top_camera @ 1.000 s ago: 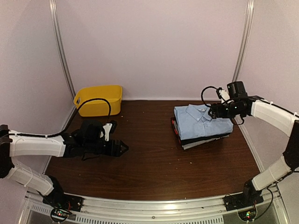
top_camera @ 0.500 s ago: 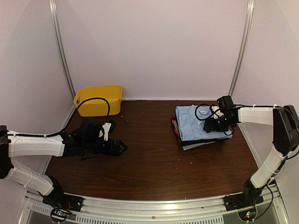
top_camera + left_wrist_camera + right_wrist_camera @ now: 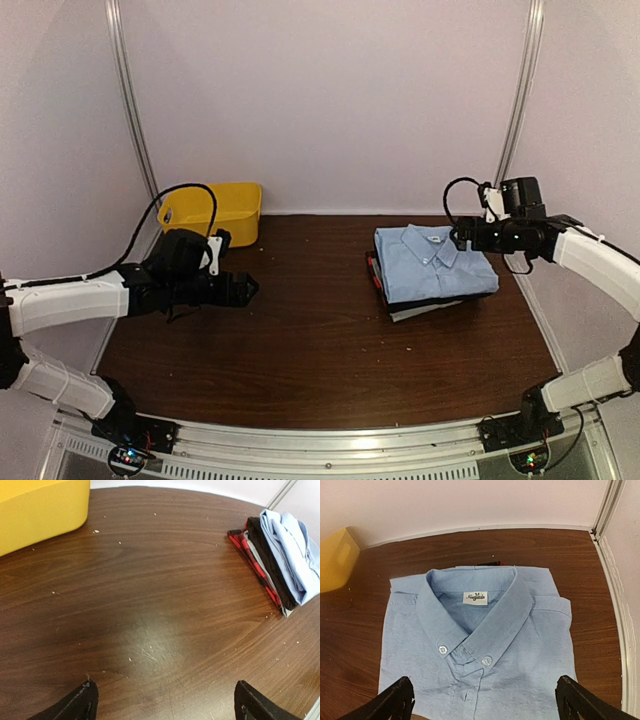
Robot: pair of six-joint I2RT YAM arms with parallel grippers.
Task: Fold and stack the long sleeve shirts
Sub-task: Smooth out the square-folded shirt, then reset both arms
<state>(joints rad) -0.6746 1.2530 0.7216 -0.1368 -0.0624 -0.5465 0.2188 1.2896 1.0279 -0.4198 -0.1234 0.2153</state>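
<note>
Presently: light blue shirt (image 3: 435, 265), folded, collar far, tops the stack at the far right of the table (image 3: 330, 350), over a black shirt (image 3: 270, 560). Right gripper (image 3: 460, 238) hovers by its far right corner, fingers spread, empty. Left gripper (image 3: 248, 288) open and empty too, at left near the yellow bin. Judged best: square the edges gently, without dragging layers.

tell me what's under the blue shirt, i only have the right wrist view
Observer: Edge-on in the left wrist view, the light blue shirt tops a black shirt, then a pale grey shirt, with a red checked cloth at the bottom.
Operator: where's the left claw
Observer: The left claw is open over bare table, far left of the stack and nearer the yellow bin.
Operator: how close is my claw to the stack
Observer: In the top view the right claw hangs by the stack's far right corner, apparently not touching it.
</note>
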